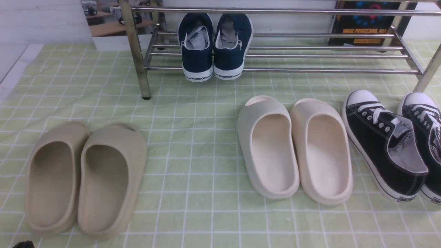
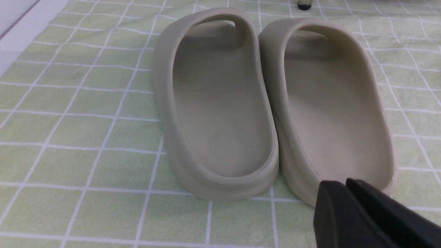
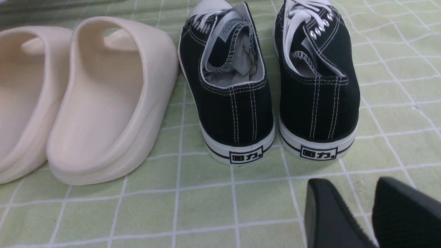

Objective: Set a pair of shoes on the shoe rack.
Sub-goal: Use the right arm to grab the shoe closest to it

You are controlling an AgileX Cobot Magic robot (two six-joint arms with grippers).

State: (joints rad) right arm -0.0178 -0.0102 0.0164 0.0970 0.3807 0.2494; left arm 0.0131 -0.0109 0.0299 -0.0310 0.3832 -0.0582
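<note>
Pale green cloth (image 1: 193, 165) with a white grid covers the surface in all three views, and the pair of shoes (image 1: 382, 148) stands on it at the far right of the front view, not on the shoe rack (image 1: 310, 70). Both black canvas sneakers sit upright, close side by side, white toe caps pointing toward the rack and heels toward the robot; the outer one is cut off by the picture's right edge. Their toes lie just short of the rack's right leg. In the right wrist view the right fingers (image 3: 327, 217) sit behind the two heels, clear of them, spread with a gap that shows only cloth, gripping nothing. Just beside the left sneaker stands a pair of cream slides (image 1: 293, 151), also heels toward the robot. Behind them the rack's steel rods run across the scene, and a pair of navy sneakers (image 1: 213, 48) rests on its lower tier near the left end, heels outward with "WARRIOR" on the soles. Well apart, at the left of the cloth, lies a pair of beige slides (image 1: 86, 179). The left fingers (image 2: 344, 213) are pressed together, empty, near the heel of one beige slide. A dark poster (image 1: 365, 24) leans behind the rack's right end.
</note>
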